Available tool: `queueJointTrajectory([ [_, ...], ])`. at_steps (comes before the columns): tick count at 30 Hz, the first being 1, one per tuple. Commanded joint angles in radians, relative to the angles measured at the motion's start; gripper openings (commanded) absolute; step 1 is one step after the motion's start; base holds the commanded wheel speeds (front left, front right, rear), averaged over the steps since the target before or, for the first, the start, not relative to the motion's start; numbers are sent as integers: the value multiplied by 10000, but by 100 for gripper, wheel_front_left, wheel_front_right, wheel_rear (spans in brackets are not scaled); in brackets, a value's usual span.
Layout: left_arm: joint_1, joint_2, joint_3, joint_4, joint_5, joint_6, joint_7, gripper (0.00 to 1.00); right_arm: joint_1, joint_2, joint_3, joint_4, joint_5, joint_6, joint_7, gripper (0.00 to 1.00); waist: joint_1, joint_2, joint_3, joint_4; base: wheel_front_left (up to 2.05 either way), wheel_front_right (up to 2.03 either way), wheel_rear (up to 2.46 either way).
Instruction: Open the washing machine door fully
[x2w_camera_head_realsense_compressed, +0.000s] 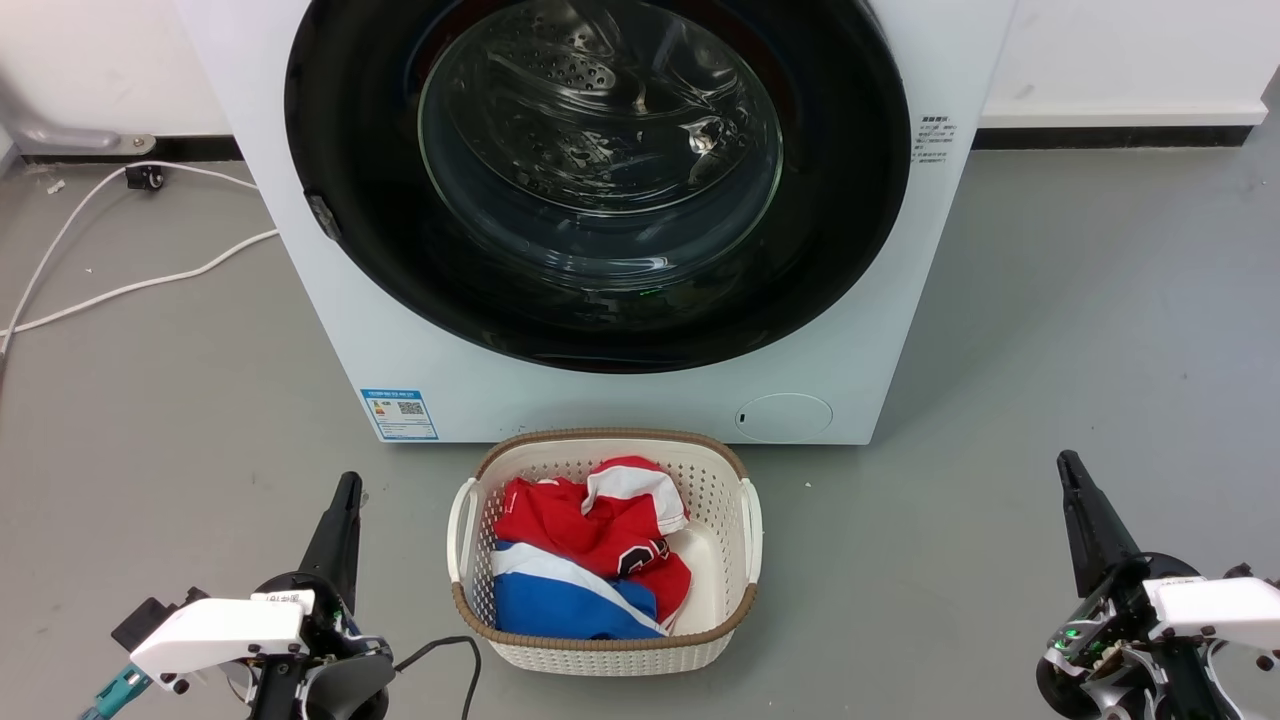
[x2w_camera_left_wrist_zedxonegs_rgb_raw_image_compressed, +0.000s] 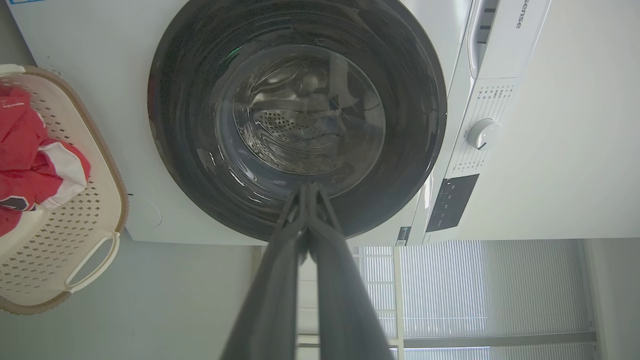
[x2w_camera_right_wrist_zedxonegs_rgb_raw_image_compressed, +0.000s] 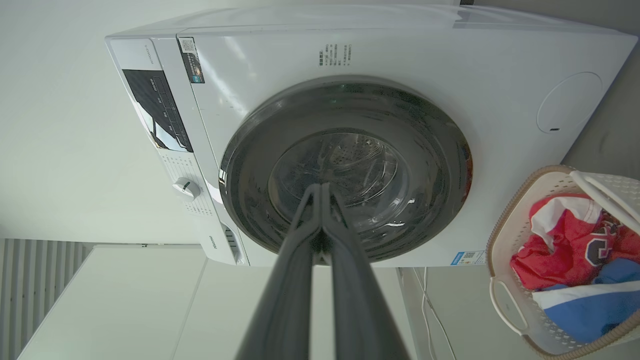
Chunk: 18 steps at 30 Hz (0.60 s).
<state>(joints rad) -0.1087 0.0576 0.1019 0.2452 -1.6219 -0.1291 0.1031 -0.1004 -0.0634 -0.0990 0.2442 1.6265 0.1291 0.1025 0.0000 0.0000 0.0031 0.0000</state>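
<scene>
Left gripper (x2w_camera_head_realsense_compressed: 348, 487): nearest, low at my left; fingers were pressed together with nothing between them.
Right gripper (x2w_camera_head_realsense_compressed: 1070, 468): low at my right, fingers likewise closed tip to tip and empty; both grippers hung well apart from the machine.
Basket (x2w_camera_head_realsense_compressed: 610, 437): stood on the floor between my grippers, just in front of the machine.
Clothes (x2w_camera_head_realsense_compressed: 590, 540): red, white and blue fabric lay crumpled inside the basket.
Washing machine (x2w_camera_head_realsense_compressed: 860, 350): white box straight ahead of me, behind the basket.
Door (x2w_camera_head_realsense_compressed: 600, 170): was shut flat against the machine's front, a glossy black ring around a bulging glass window.
Rim fitting (x2w_camera_head_realsense_compressed: 322, 215): small grey piece sat on the door's edge at my left; I could not tell whether it was hinge or catch.
Feel, as I judged: stiff and fairly heavy, swinging only in an arc; the gloss looked slippery and the glass was no place to press.
Hold, as I judged: hook a fingertip behind the outer black rim on the side opposite the hinge, then pull outward.
Cable (x2w_camera_head_realsense_compressed: 150, 280): white, trailed over the floor at far left toward the wall.
</scene>
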Motion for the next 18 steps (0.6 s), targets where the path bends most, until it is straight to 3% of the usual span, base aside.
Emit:
queueJointTrajectory([
  [1, 48, -7, 28, -14, 71, -29, 36, 0, -122, 32, -19, 15, -65, 29, 15, 0, 0, 0, 0, 0, 0, 0, 0],
  [18, 44, -28, 54, -12, 94, -29, 65, 0, -115, 57, -49, 15, -90, 29, 37, 0, 0, 0, 0, 0, 0, 0, 0],
])
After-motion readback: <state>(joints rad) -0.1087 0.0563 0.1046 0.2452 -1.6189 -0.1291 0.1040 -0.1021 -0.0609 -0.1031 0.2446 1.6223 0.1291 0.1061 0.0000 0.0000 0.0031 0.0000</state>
